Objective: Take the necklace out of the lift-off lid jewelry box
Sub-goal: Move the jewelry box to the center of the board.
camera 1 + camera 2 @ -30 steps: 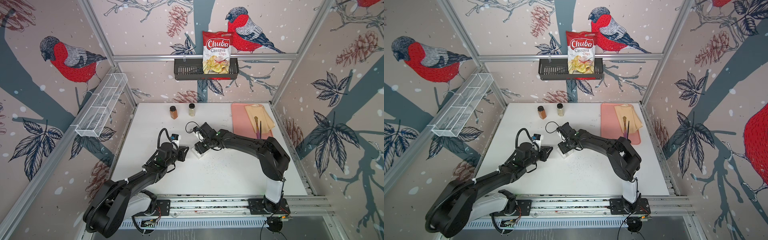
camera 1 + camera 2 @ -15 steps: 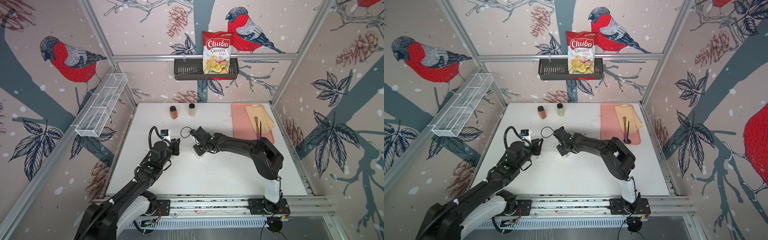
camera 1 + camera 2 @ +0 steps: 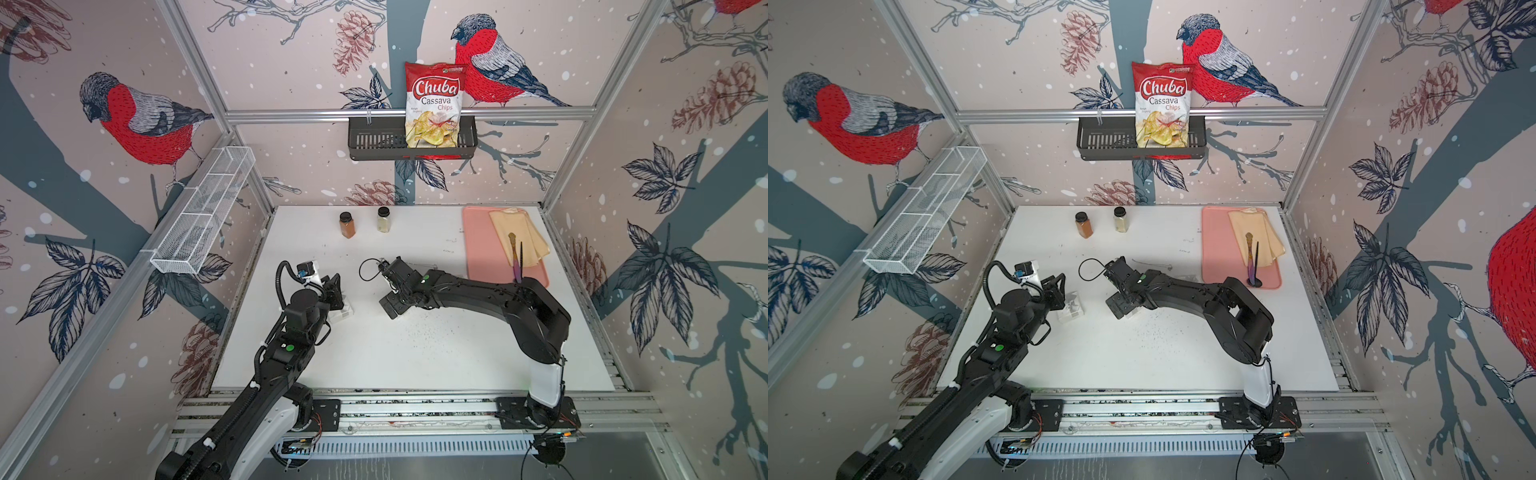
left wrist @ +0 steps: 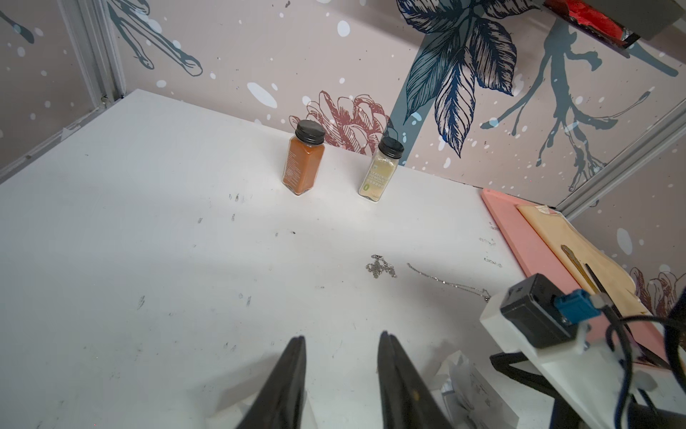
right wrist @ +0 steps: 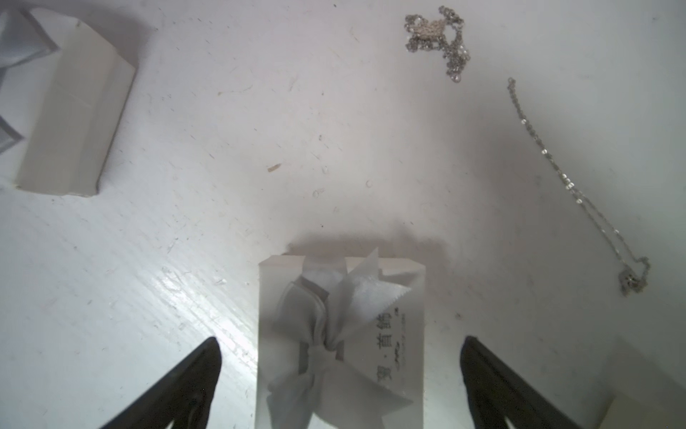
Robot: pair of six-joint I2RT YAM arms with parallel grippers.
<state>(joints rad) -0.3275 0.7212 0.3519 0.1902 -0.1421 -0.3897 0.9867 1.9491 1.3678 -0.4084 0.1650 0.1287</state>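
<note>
on the near left of the desk point(image 3: 415, 353), the left claw point(image 4: 341, 338) has drawn back to the left, away from the spot where both claws met a second ago. its fingers are apart with only bare desk between them. a second white piece sits just beside it on the right.

level with it, toward the middle, is the right claw point(image 5: 340, 338). it was squeezing a moment ago and now stands wide apart on either side of the white piece with a bow point(image 5: 274, 293), clear of both its sides. so this piece has just been let go, and both rest on the desk, well apart. i cannot tell whether they are two boxes or a lid and a base, or which would be which.

a little farther back, beyond the right claw, the necklace point(image 5: 434, 29) lies loose on the bare desk. it shows as a small bunched clump and, apart from it to the right, a separate thin chain, outside both white pieces. that suggests the task is as good as done, with only the arms left to back away.

at the far edge stand two spice jars point(image 3: 347, 224), with a pink tray point(image 3: 478, 241) at the far right.
</note>
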